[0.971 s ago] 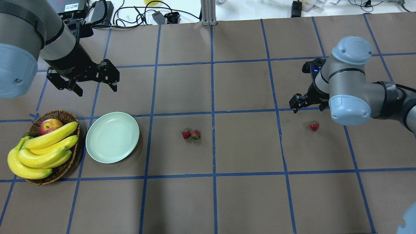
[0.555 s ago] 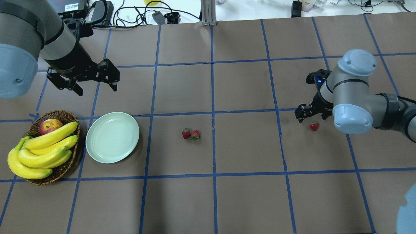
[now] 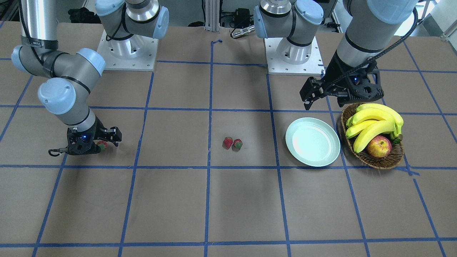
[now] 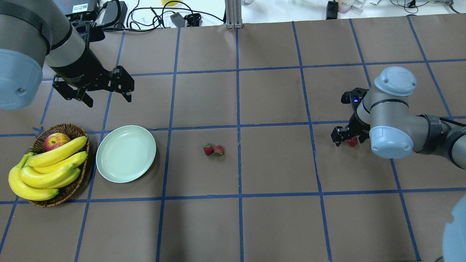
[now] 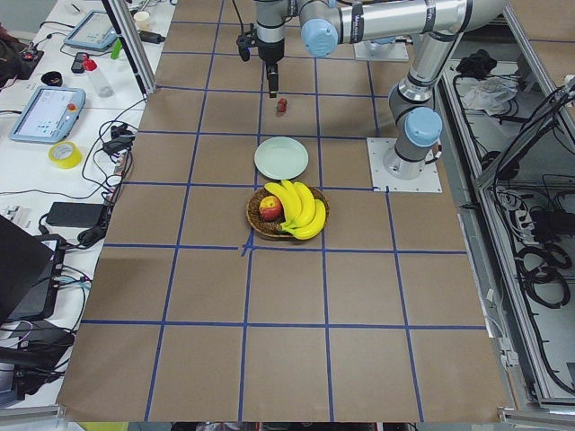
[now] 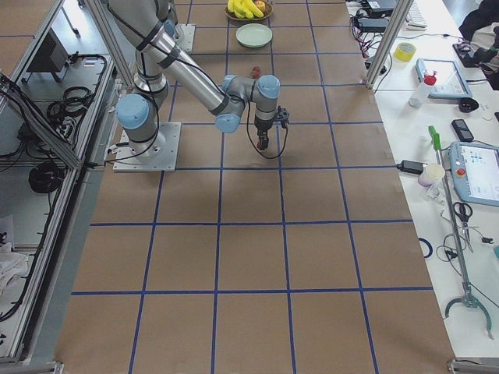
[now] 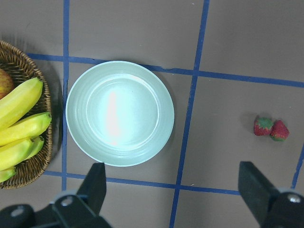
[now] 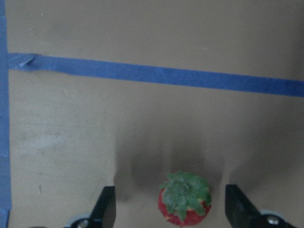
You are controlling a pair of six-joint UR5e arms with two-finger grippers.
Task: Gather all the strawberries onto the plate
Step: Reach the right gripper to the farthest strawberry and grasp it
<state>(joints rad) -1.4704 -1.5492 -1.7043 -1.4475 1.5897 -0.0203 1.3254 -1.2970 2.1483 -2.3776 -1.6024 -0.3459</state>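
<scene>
Two strawberries (image 4: 208, 149) (image 4: 219, 150) lie touching at mid-table, also visible in the left wrist view (image 7: 262, 126). A third strawberry (image 8: 185, 198) (image 4: 352, 142) sits between the fingers of my right gripper (image 4: 348, 139) (image 3: 99, 143), which is lowered around it, open, with a gap on both sides. The pale green plate (image 4: 126, 153) (image 7: 119, 113) (image 3: 312, 141) is empty. My left gripper (image 4: 108, 98) (image 7: 175, 190) hangs open above the table just beyond the plate, holding nothing.
A wicker basket (image 4: 69, 127) (image 3: 378, 162) with bananas (image 4: 51, 163) and an apple (image 4: 56, 141) stands right beside the plate, on the robot's left. Blue tape lines grid the brown table. Cables and gear lie past the far edge.
My right gripper has come down and toward the near side, from beside the third strawberry to straddling it. The left arm has not moved.
</scene>
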